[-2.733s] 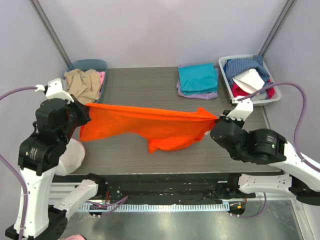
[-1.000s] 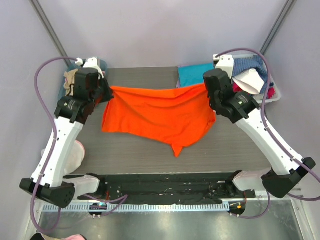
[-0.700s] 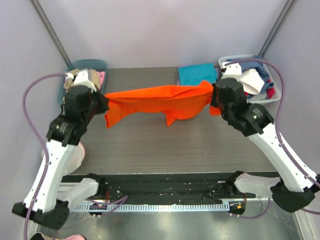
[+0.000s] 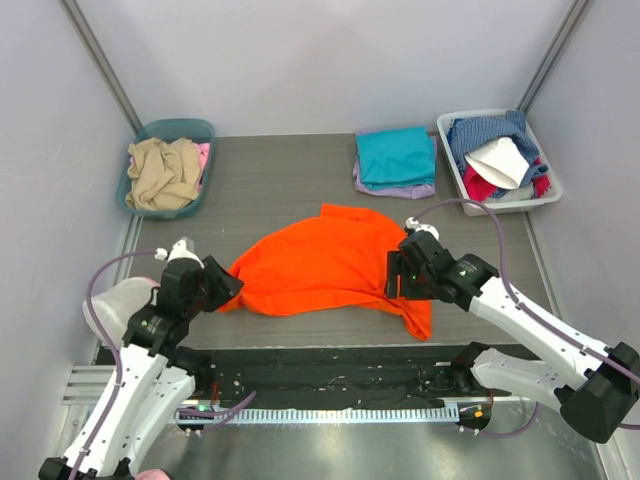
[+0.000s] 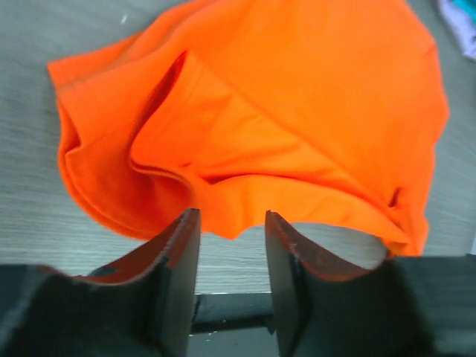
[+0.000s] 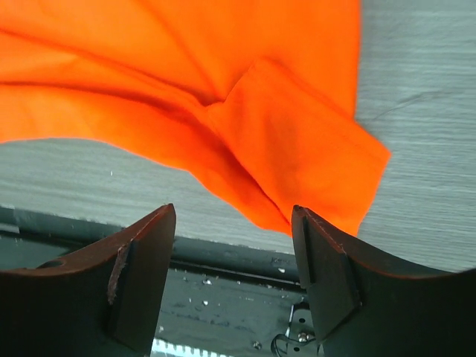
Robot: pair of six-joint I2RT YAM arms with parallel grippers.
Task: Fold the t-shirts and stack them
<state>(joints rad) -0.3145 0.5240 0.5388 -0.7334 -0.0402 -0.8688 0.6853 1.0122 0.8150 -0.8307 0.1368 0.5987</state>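
The orange t-shirt (image 4: pixel 320 260) lies rumpled and spread on the table (image 4: pixel 280 170), close to the near edge and about midway along it. The left gripper (image 4: pixel 222 285) is at the shirt's left hem and the right gripper (image 4: pixel 395 272) at its right side; in both wrist views the jaws stand apart and grip nothing. The folded teal t-shirt (image 4: pixel 396 155) lies on the lavender t-shirt (image 4: pixel 395 190) at the far edge, toward the far right corner.
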